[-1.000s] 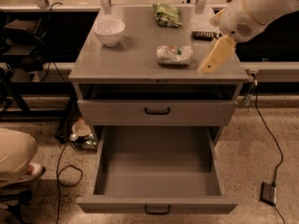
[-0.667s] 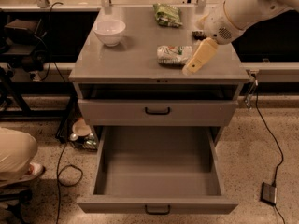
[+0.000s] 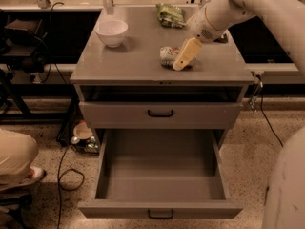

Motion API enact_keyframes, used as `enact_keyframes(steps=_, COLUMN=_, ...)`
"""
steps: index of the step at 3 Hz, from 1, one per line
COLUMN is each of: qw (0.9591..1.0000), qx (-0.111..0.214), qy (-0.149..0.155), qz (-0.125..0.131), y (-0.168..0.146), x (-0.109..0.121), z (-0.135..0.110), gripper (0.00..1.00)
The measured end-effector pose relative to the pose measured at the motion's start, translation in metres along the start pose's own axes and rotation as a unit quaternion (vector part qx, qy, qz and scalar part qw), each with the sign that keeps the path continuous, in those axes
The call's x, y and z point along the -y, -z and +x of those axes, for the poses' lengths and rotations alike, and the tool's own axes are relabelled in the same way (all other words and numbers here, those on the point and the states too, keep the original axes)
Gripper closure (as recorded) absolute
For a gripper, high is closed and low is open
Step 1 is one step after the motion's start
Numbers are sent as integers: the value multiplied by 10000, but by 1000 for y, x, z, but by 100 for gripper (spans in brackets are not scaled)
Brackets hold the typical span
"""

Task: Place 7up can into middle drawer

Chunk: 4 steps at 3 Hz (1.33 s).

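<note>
The 7up can [image 3: 167, 55] lies on its side on the grey cabinet top [image 3: 128, 61], right of centre near the front edge. My gripper [image 3: 184, 56], beige-tipped, comes down from the upper right and sits over the can's right end, hiding that part. The middle drawer [image 3: 160, 178] is pulled wide open below, its large tray empty, with a small black handle [image 3: 160, 214] on its front panel. The narrower-looking drawer front [image 3: 160, 112] above it is shut.
A white bowl [image 3: 111, 31] stands at the top's back left. A green snack bag [image 3: 170, 14] lies at the back centre. A person's leg [image 3: 14, 157] and cables [image 3: 66, 175] are on the floor at left. My own body [image 3: 286, 185] fills the lower right.
My gripper has moved left and down across the cabinet top, from right of the can to over its right end. The can and drawer have not moved.
</note>
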State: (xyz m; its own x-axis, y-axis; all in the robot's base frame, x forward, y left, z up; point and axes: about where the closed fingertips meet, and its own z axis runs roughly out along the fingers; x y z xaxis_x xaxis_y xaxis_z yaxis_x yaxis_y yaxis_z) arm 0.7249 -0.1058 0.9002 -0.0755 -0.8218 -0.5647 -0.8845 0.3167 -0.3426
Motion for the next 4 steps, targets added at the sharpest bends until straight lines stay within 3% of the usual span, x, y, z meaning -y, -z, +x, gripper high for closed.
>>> enact_keyframes(steps=2, qw=9998, qx=-183, qy=-25, qz=55, y=-9, x=1, z=8, gripper=0)
enact_keyframes(steps=3, qw=9981, qx=-599, qy=23, qz=159, y=-16, x=6, z=29, gripper=0)
enact_keyframes(steps=4, qw=9972, qx=-709, qy=70, qz=246, y=-19, x=19, z=40, gripper=0)
